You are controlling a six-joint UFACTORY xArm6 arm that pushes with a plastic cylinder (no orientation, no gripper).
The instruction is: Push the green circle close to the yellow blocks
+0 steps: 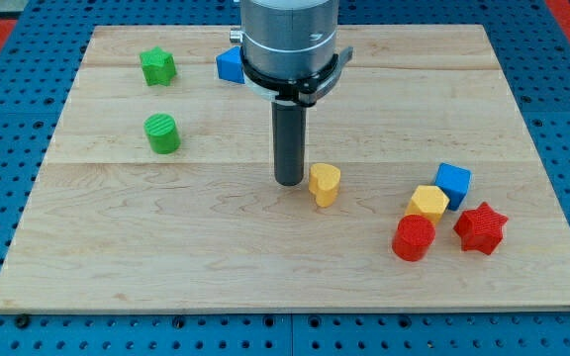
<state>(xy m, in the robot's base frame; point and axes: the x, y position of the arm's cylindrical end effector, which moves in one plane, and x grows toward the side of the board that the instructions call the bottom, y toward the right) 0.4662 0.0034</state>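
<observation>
Since I've got no pincer on this rig, just a rod, there's nothing to clench or release. My tip (289, 182) sits mid-counter, just left of the yellow heart-ish block (325, 184), close enough that I can't tell if they touch. The green circle (162, 133) is well off toward the view's left and a bit up, below the green star (156, 66). The other yellow block (428, 202) is at lower right. So I reckon I need to swing round the circle's far left side and shove rightward. My rod stands straight upright.
</observation>
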